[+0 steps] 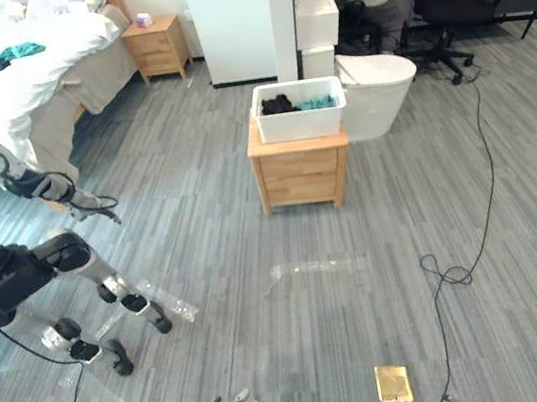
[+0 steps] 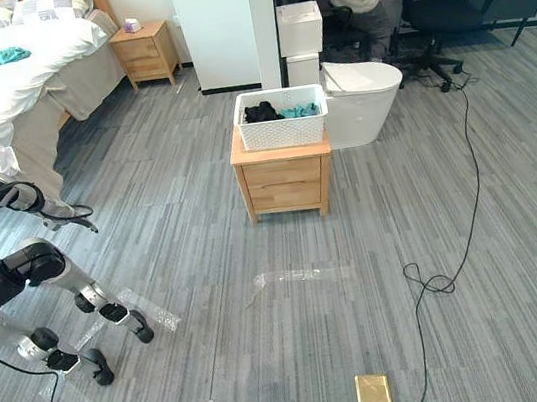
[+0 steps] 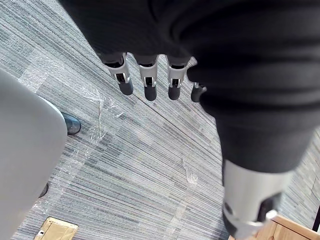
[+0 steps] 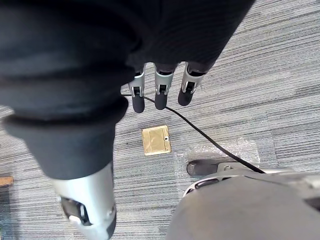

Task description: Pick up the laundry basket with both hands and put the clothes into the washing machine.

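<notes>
Fingers (image 3: 149, 86) of the left hand (image 3: 150, 35) and right hand (image 4: 161, 75) hung straight and relaxed, a bit spread, over the floor (image 3: 140, 155). Laundry basket (image 1: 299, 123), clothes (image 1: 277, 105) inside, sat on the little wooden desk (image 1: 301, 172) at 12 o'clock, well apart from both.

The robot's left hand (image 3: 148, 82) hangs low and idle, its dark-tipped fingers (image 3: 122, 80) straight in a row and its thumb (image 3: 252, 200) set well apart, grasping nothing. The right hand (image 4: 161, 85) mirrors it, with fingers (image 4: 187, 87) straight and relaxed, thumb (image 4: 87, 200) held wide and nothing in its grip. Dark ribbed covers sheathe both wrists.
</notes>
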Controlling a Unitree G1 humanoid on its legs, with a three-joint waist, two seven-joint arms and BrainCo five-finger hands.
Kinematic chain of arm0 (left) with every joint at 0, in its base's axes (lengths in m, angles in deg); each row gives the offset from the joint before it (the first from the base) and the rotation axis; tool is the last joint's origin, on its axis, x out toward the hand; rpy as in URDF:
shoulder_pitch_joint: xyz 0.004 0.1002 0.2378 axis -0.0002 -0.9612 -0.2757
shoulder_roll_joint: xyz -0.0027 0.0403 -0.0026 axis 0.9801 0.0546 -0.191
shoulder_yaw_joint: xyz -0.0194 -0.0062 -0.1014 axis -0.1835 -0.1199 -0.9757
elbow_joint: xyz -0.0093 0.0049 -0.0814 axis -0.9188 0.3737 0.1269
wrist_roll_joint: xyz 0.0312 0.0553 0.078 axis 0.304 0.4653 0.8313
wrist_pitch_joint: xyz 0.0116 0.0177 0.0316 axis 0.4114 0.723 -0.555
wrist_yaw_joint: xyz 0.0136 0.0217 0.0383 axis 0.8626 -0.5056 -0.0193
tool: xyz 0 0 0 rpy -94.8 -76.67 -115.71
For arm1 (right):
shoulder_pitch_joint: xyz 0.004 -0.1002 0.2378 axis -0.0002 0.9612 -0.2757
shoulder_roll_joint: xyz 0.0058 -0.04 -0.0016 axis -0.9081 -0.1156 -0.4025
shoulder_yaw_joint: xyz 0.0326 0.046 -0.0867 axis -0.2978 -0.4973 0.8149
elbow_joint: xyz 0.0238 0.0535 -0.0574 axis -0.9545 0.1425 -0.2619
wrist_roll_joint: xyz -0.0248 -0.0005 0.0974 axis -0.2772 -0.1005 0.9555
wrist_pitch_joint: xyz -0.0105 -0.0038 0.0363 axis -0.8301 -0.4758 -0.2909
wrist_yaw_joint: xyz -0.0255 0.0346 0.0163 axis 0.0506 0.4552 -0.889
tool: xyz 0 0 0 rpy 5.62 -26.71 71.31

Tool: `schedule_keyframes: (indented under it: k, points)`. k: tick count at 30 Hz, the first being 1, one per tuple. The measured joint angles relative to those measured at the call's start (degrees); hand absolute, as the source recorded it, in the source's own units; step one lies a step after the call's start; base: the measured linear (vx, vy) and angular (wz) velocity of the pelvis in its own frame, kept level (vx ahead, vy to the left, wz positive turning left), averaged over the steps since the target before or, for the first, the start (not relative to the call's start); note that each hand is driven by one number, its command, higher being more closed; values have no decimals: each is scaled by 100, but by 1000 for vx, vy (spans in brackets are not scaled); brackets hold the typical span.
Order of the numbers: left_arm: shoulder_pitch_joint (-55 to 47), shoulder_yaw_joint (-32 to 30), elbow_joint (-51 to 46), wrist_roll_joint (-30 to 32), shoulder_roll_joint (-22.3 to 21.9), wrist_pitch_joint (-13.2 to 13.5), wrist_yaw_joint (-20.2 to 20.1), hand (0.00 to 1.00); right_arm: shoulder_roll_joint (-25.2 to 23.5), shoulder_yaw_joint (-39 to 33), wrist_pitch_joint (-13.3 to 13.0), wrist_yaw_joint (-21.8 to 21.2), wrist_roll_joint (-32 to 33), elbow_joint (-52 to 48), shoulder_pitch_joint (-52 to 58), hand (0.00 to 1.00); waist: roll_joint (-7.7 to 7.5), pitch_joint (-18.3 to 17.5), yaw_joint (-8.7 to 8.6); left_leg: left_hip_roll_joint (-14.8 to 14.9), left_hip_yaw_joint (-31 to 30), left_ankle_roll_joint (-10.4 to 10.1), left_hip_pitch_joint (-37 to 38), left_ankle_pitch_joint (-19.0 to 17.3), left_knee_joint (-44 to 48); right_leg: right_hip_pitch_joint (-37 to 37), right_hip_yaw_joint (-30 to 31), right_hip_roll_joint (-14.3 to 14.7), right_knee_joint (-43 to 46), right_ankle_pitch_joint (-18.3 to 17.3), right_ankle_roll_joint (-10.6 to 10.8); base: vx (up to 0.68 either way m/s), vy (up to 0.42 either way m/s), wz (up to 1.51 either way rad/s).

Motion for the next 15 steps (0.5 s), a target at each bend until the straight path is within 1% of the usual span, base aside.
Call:
schedule_keyframes:
  k: [2, 3, 15]
  points:
    - [0, 0, 1, 0, 0, 2, 0, 0, 0, 0, -1, 1, -1, 0, 0, 0, -29, 18, 0, 2, 0, 0, 0, 0, -1, 0, 0, 2, -1, 0, 0, 0, 0, 0]
    - [1, 1, 1, 0, 1, 5, 0, 0, 0, 0, -2, 0, -1, 0, -2, 0, -13, 15, 0, 3, 0, 0, 1, 0, 0, 1, 0, 3, -1, 0, 0, 0, 0, 0]
    - [1, 2, 15, 1, 1, 40, -1, 0, -2, -5, -3, 0, 0, 2, 0, 0, -38, 39, 2, 6, -3, 0, 30, 0, 0, 37, -7, 7, -2, 1, -1, 0, 0, 0]
